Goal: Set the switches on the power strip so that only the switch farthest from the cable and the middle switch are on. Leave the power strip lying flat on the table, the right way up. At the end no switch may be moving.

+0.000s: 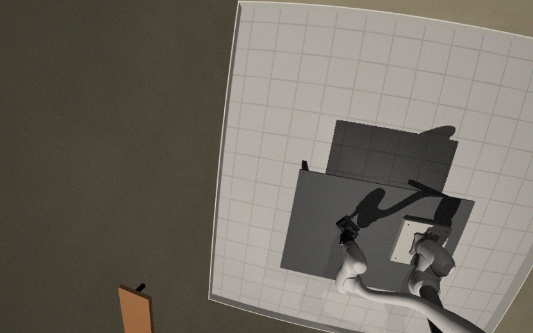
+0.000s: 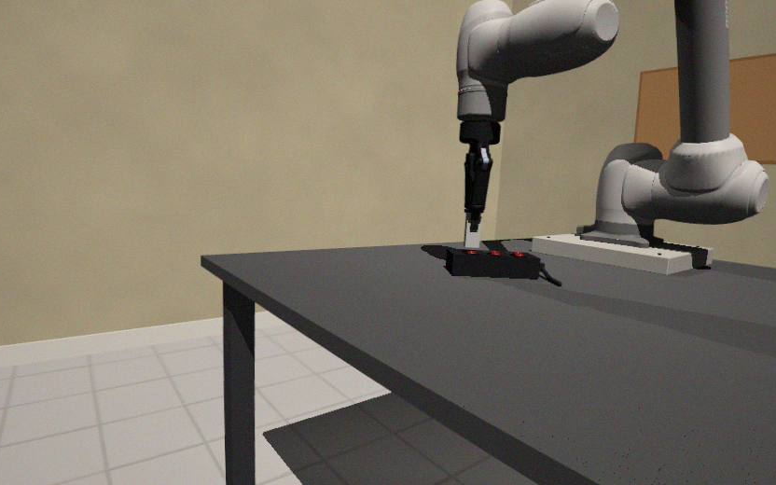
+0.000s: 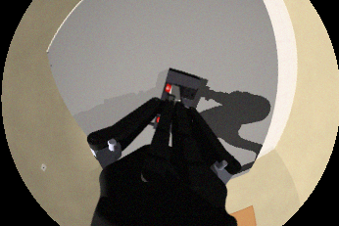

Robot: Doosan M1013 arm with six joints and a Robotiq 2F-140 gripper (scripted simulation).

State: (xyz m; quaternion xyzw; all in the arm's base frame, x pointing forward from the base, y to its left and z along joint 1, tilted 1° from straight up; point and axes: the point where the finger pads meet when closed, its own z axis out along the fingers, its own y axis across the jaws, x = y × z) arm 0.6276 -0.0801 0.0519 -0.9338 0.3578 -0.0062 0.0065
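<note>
A black power strip [image 2: 492,263] lies flat on the dark table, with three red switches on top and its cable stub at the right end [image 2: 550,278]. My gripper [image 2: 471,239] is shut and empty. It points straight down, with its pale fingertips just above or touching the leftmost switch [image 2: 470,252], the one farthest from the cable. In the wrist view the shut fingers [image 3: 170,118] cover most of the strip [image 3: 181,87]; one red switch shows beyond the tips. From above, the strip [image 1: 346,227] is small and partly hidden by the gripper. I cannot tell the position of any switch.
The arm's base stands on a pale plate [image 2: 617,252] at the back right of the table. The table's left edge [image 2: 295,313] is well away from the strip. An orange board [image 2: 758,102] hangs on the far wall.
</note>
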